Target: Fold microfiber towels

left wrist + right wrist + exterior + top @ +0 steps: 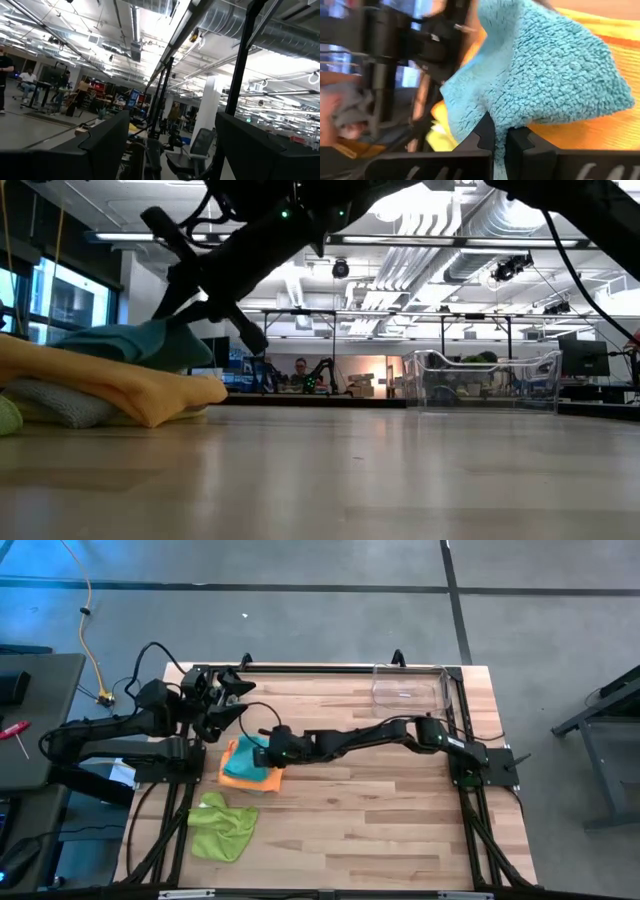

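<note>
You are looking down at a wooden table [380, 810], and your right gripper [268, 753] is reaching across to the left of the middle of the frame. Its two fingers are pinched tight together on the edge of the teal towel [252, 749]. In the right wrist view you are seeing the fuzzy teal towel [545, 70] hanging over the closed fingers [487, 135], with the orange towel [615, 125] lying under it. In the high view the teal towel is sitting on top of the orange towel [240, 778], and a bit of orange is peeking out at the pile's left edge. In the low view the pile is lying at the left of the frame: the teal towel [140, 340] is on top, the orange towel [130, 385] is folding down over a grey towel [60, 405], and a sliver of lime is showing at the far left edge. The lime towel [222, 825] is lying crumpled by itself in the lower left of the high view, just below the pile and not touching it. Your left gripper [225, 695] is waiting in the upper left of the frame, off the towels, with its fingers wide open and holding nothing. A clear bin [410, 685] is standing at the top edge of the table, right of the middle, well apart from the towels.
</note>
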Controlling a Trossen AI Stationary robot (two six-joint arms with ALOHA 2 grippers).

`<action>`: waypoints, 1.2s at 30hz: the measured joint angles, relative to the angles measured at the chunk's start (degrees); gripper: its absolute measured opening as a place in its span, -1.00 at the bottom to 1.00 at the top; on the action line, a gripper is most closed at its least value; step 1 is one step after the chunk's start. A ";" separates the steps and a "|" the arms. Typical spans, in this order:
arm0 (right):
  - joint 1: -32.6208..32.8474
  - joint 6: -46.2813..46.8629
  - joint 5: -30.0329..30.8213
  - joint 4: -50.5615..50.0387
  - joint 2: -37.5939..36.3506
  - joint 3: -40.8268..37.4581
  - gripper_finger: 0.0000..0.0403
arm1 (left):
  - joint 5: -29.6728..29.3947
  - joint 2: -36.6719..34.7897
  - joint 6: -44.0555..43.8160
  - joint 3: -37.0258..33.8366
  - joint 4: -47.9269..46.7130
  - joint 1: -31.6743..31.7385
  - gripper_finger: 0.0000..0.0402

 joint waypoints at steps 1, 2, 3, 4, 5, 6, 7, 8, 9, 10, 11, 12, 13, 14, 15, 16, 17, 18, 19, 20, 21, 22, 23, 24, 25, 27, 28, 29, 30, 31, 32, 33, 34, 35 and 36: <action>-0.25 -0.18 -1.17 -0.58 -0.03 0.00 -1.00 | -0.02 0.00 0.02 0.00 0.00 0.00 0.43; -0.44 -0.68 -2.65 -0.85 -0.03 0.00 -1.00 | -0.04 0.00 0.01 0.00 0.00 0.00 0.43; -0.61 -1.06 -4.11 -1.24 -0.03 0.00 -1.00 | -0.09 0.00 0.01 0.02 0.02 0.00 0.43; -0.75 -1.04 -5.35 -1.76 -0.06 0.00 -1.00 | -0.26 0.00 0.02 0.02 0.00 0.00 0.43; -0.88 -0.91 -5.69 -2.65 -0.07 0.00 -1.00 | -0.57 0.00 0.00 0.02 0.00 -0.02 0.43; -0.86 -0.94 -5.50 -3.55 -0.07 0.00 -1.00 | -0.81 0.00 0.00 0.02 0.02 -0.01 0.43; -0.86 -1.06 -5.25 -4.19 -0.07 0.00 -1.00 | -0.88 0.00 0.00 0.02 0.02 -0.01 0.43; -0.86 -1.20 -4.89 -4.58 -0.07 0.00 -1.00 | -0.92 0.00 0.02 0.02 0.02 -0.01 0.43; -0.86 -1.30 -4.72 -4.62 -0.07 0.00 -0.99 | -0.97 0.00 0.02 0.02 0.03 -0.01 0.43; -0.91 -1.28 -4.68 -4.52 -0.07 0.00 -0.98 | -1.02 0.00 0.02 0.02 0.04 0.00 0.43; -1.00 -1.26 -4.66 -4.52 -0.07 0.00 -0.96 | -1.04 0.00 0.13 0.02 0.04 -0.02 0.43; -1.11 -1.30 -4.65 -4.55 -0.07 0.00 -0.93 | -1.04 0.00 0.31 0.02 0.04 -0.01 0.43; -1.24 -1.30 -4.64 -4.57 -0.07 0.00 -0.89 | -1.04 0.00 0.41 0.02 0.04 -0.02 0.43; -1.31 -1.34 -4.63 -4.58 -0.07 0.00 -0.85 | -1.04 0.00 0.41 0.02 0.02 -0.02 0.43; -1.36 -1.51 -4.63 -4.57 -0.07 0.00 -0.79 | -1.04 0.00 0.41 0.02 0.03 -0.02 0.43; -1.47 -2.19 -4.63 -4.56 -0.07 0.00 -0.72 | -1.04 0.00 0.41 0.02 0.04 -0.01 0.43; -1.62 -2.88 -4.61 -4.56 -0.07 0.00 -0.65 | -1.04 0.00 0.42 0.02 0.04 -0.02 0.43; -1.75 -3.59 -4.63 -4.58 -0.10 0.00 -0.56 | -1.04 0.00 0.43 0.02 0.04 -0.02 0.43; -1.92 -4.33 -4.73 -4.77 -0.29 0.00 -0.47 | -1.04 0.00 0.43 0.02 0.04 -0.02 0.43; -2.19 -5.68 -5.01 -5.23 -0.56 -0.02 -0.38 | -1.04 0.00 0.47 0.02 0.04 0.00 0.43; -2.44 -7.34 -5.19 -5.74 -0.98 -0.02 -0.28 | -1.02 0.00 0.56 0.02 0.05 -0.02 0.43; -2.70 -8.70 -5.31 -6.71 -1.50 -0.02 -0.19 | -1.02 0.00 0.78 0.02 0.04 -0.01 0.43; -3.01 -9.55 -5.29 -8.54 -2.24 -0.02 -0.11 | -1.03 0.00 0.99 0.02 0.04 0.00 0.43; -3.31 -10.64 -5.19 -10.22 -2.95 -0.02 -0.03 | -1.03 0.00 1.31 0.02 0.05 -0.02 0.43; -3.59 -12.00 -5.10 -11.82 -3.65 -0.02 0.04 | -1.04 0.00 1.44 0.02 0.07 -0.01 0.43; -3.92 -14.85 -4.86 -16.01 -5.03 -0.02 0.14 | -1.02 0.00 1.50 0.02 0.07 -0.02 0.43; -4.01 -16.37 -4.73 -18.14 -5.57 -0.02 0.17 | -1.02 0.00 1.50 0.02 0.07 -0.02 0.43; -4.11 -17.79 -4.95 -20.21 -6.05 -0.02 0.19 | -1.02 0.00 1.50 0.02 0.07 -0.01 0.43; -4.07 -19.30 -5.44 -22.79 -6.56 -0.02 0.20 | -1.02 0.00 1.50 0.02 0.07 -0.01 0.43; -3.94 -21.00 -5.71 -25.61 -6.86 -0.02 0.20 | -1.02 0.00 1.50 0.02 0.07 -0.02 0.43; -3.75 -22.43 -5.81 -27.64 -7.07 -0.02 0.20 | -1.02 0.00 1.50 0.02 0.09 -0.02 0.43; -3.57 -23.58 -5.99 -30.26 -7.40 -0.02 0.21 | -1.02 0.00 1.50 0.02 0.07 -0.01 0.43; -3.32 -24.86 -6.06 -33.67 -7.67 -0.07 0.21 | -1.02 0.00 1.50 0.02 0.04 -0.02 0.43; -3.01 -25.89 -5.80 -36.31 -7.77 -0.09 0.21 | -0.97 0.00 1.49 0.03 0.07 0.00 0.43; -2.67 -26.68 -5.58 -38.54 -7.79 -0.09 0.21 | -0.66 0.00 1.45 0.04 0.04 0.00 0.43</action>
